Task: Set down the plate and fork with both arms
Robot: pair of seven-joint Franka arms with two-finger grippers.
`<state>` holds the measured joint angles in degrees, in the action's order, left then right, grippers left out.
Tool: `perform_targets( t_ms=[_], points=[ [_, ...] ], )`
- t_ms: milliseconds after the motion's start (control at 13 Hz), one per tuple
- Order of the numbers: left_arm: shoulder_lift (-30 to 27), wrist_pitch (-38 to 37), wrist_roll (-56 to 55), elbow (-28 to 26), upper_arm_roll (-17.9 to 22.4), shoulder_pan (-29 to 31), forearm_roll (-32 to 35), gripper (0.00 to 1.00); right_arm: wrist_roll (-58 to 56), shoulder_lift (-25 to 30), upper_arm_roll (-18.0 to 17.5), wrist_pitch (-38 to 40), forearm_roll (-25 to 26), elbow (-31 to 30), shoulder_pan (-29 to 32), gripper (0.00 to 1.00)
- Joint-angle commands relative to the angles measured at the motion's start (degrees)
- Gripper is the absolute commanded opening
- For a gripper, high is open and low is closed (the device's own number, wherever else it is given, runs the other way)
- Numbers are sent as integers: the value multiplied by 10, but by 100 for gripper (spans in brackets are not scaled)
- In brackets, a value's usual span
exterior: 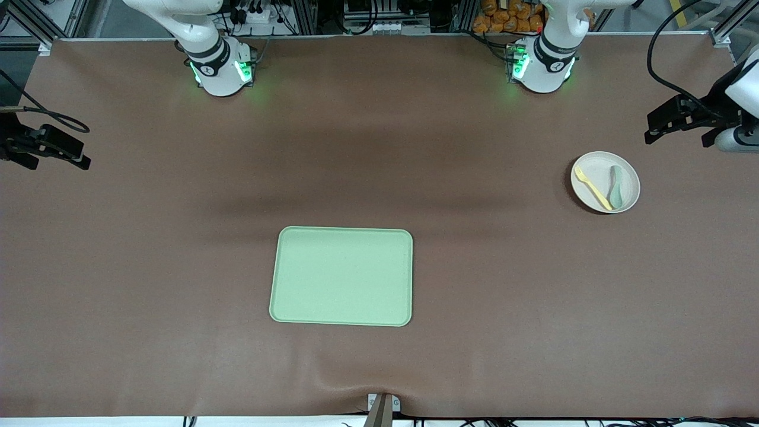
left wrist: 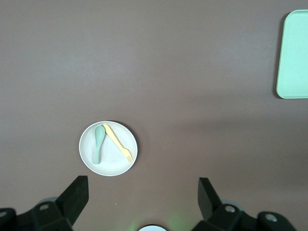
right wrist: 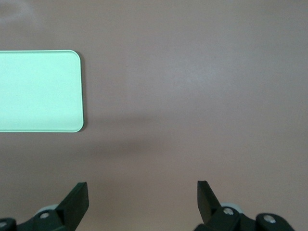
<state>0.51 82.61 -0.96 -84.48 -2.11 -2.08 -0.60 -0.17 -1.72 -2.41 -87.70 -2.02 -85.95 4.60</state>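
Plate (exterior: pixel 598 199), round cream-beige, pale-yellow fork (exterior: pixel 592 188) lying on it

The cream plate (exterior: pixel 627 182) lies flat toward the left arm's end, the pale-yellow fork (exterior: pixel 593 188) on it.

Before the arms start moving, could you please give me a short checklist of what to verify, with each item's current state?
1. Plate sits free on the table, toward the left arm's end: ok.
2. Fork lies on the plate, beside the spoon, meeting it at one end in the front view: ok.
3. Green tray has nothing on it: ok.
4. Left tool open, holding nothing, above the table near the plate: ok.
5. Right tool open, holding nothing, at the right arm's end: ok.
6. Fork tines undamaged: cannot tell.
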Motion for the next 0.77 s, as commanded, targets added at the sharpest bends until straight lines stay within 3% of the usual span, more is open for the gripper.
perform_targets(
  t_ms=[0, 692],
  points=[
    [13, -9, -3, 5, -1, 7, 12, 100, -8, -4, -7, 8, -10, 10, 11, 100],
    [44, -8, -4, -28, 0, 28, 30, 100, -8, -4, -7, 8, -10, 10, 11, 100]
  ],
)
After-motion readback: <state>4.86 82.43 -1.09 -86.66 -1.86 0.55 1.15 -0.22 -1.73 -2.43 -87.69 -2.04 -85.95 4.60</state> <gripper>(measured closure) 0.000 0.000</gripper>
